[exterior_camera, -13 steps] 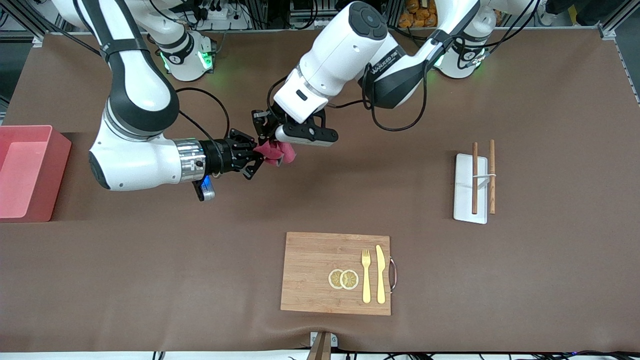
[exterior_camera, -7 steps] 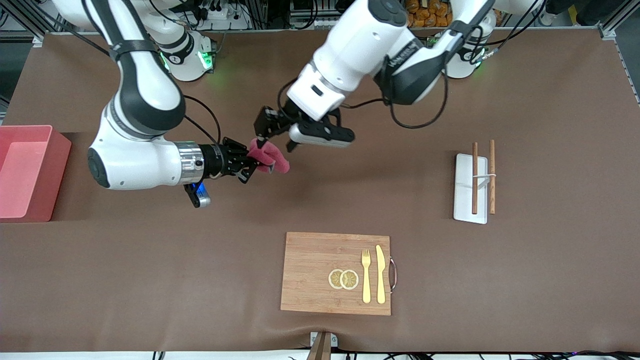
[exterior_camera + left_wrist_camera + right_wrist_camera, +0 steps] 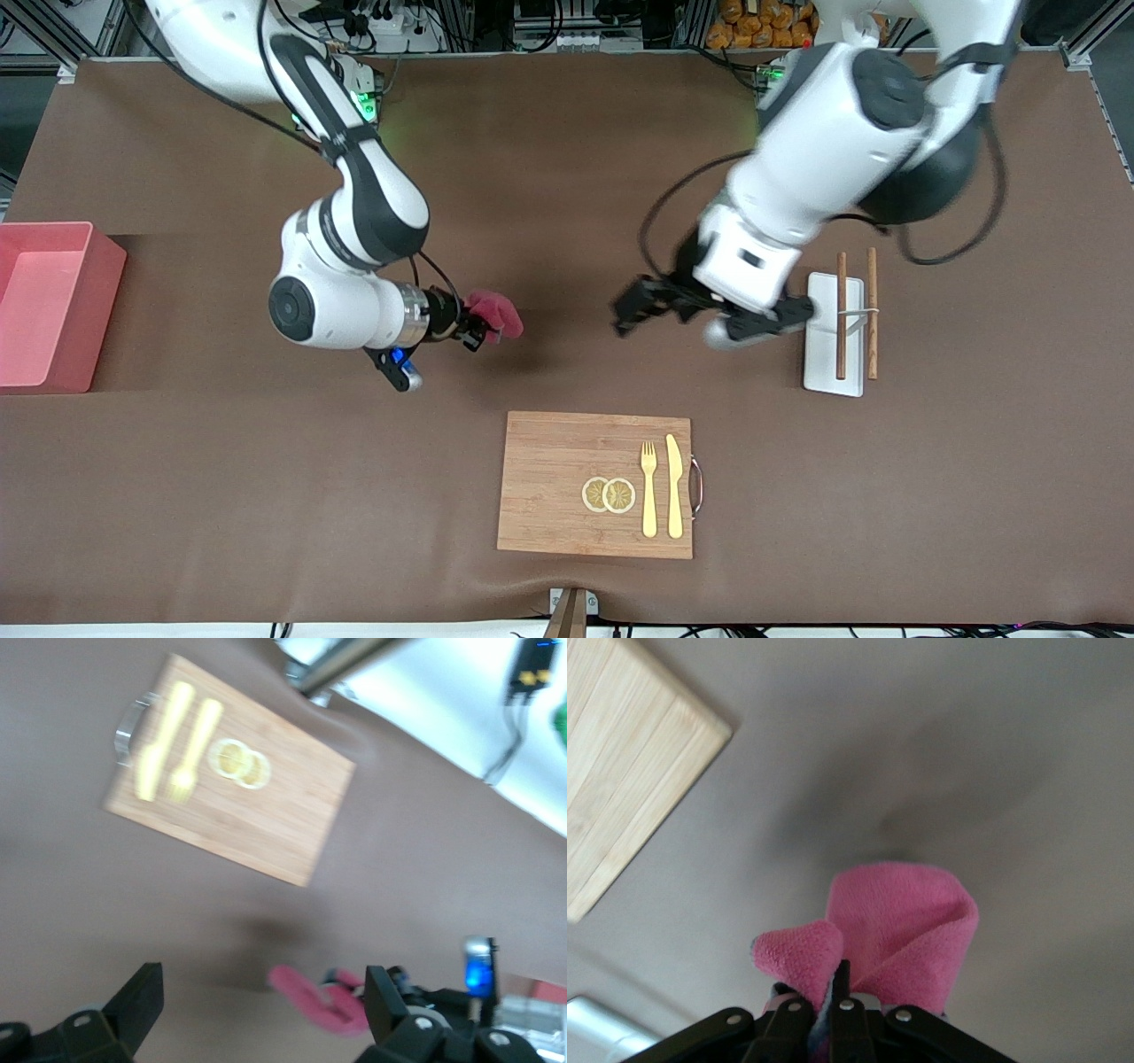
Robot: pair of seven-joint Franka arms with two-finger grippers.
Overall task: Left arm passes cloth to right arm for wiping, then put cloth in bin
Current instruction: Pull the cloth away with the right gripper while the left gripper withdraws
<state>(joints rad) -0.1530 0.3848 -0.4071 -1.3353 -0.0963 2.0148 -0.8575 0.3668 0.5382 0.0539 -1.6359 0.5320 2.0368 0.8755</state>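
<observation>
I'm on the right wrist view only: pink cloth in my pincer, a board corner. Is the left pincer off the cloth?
Observer: Yes. The left pincer is open and well apart from the cloth, over bare table beside the white tray.
Operator: Where's the bin?
Observer: The bin stands at the right arm's end of the table; the right pincer is between it and the left pincer.
Operator: Anything on that board?
Observer: The cutting board carries two lemon slices, a fork and a knife.

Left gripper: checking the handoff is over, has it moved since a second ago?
Yes. The left gripper, open, moved away from the cloth toward the white tray.
</observation>
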